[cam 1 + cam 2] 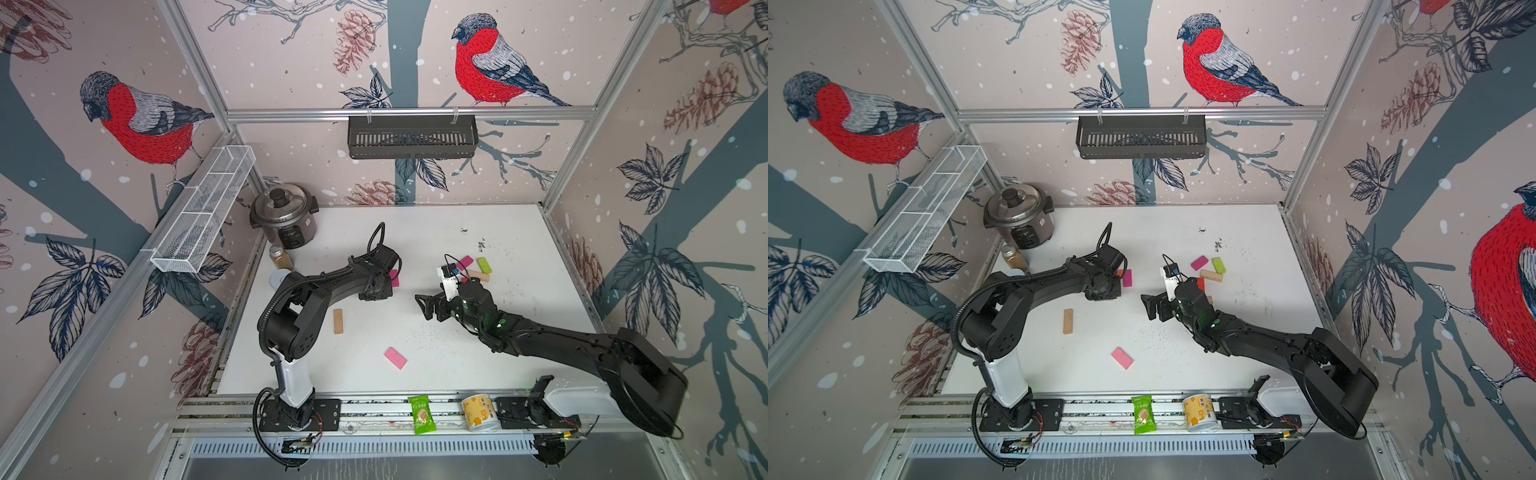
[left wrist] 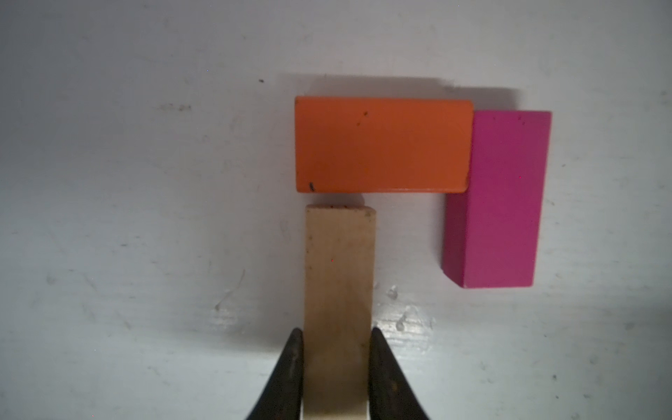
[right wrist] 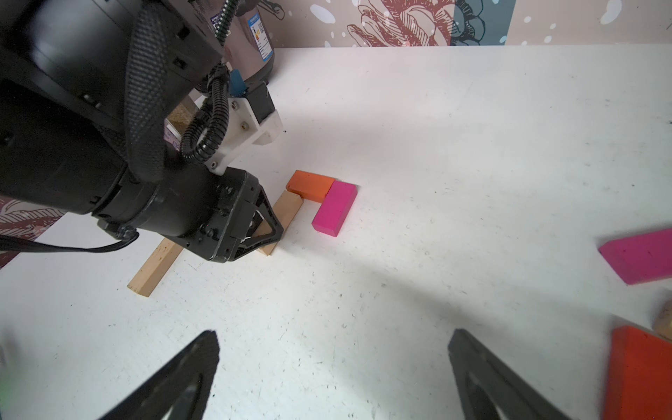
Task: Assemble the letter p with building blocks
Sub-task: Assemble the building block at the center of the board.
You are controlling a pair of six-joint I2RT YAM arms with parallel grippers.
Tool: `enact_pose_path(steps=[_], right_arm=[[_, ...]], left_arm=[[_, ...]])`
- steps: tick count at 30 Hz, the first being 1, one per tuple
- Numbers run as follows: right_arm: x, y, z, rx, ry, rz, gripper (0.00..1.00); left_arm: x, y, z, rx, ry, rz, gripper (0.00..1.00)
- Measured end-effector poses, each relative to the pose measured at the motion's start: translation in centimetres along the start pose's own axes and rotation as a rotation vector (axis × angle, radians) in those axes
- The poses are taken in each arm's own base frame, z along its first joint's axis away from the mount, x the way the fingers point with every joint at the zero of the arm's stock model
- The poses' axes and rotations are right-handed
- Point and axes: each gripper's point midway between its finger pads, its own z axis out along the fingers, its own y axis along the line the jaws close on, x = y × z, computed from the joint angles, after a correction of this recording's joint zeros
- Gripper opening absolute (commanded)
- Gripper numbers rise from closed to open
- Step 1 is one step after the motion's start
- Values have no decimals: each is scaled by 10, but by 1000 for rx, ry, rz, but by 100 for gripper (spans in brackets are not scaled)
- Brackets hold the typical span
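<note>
Squarely within the left gripper (image 2: 336,332) sits the wood bar (image 2: 340,262), clamped.

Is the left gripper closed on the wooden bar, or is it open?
Closed. The left gripper has both fingers against the sides of the wooden bar, no gap visible.

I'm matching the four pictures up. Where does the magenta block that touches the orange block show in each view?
Top view: magenta block peeking out beside the left arm.
Top view: same spot.
Left wrist: against the orange block's end, across from the wood bar in the left hand.
Right wrist: near mid-picture, beside the left hand.
Landmark: the orange block touching it; only a sliver in a top view.
</note>
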Motion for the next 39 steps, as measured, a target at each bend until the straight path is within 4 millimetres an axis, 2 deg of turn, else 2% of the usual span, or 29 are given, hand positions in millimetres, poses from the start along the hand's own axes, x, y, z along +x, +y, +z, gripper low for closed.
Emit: enact_pose_path(steps=[39], right_arm=[[7,4,5,16,33,-36,100]], left_arm=[[-4,3,4,-22,-8,-3,22]])
